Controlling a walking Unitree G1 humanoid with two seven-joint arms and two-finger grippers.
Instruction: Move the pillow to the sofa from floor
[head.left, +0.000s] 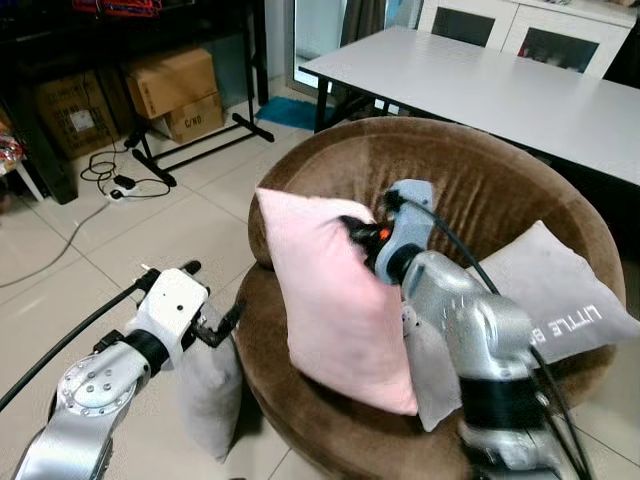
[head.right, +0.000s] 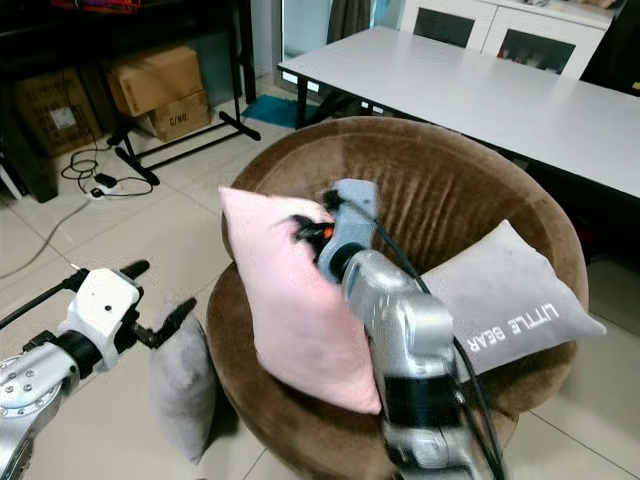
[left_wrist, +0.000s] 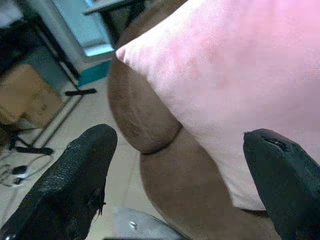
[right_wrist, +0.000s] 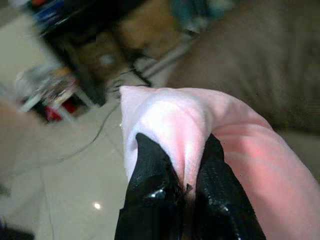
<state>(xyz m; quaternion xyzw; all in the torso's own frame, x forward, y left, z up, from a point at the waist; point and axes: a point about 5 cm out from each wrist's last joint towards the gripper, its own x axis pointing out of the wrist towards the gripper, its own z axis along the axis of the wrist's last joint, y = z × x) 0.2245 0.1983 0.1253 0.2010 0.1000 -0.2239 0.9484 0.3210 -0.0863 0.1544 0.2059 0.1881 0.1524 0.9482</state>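
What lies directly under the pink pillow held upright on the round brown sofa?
The pink pillow, pinched by the right gripper, stands over the brown sofa seat cushion. Whether its lower edge rests on the seat cannot be told. The seat behind it is covered.

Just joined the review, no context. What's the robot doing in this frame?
The right gripper is shut on the top edge of the pink pillow, holding it upright on the seat of the round brown sofa. A grey pillow printed LITTLE BEAR already leans on the sofa's back. The left gripper hangs open beside the sofa, holding nothing. Another grey pillow stands on the tiled floor against the sofa's base.
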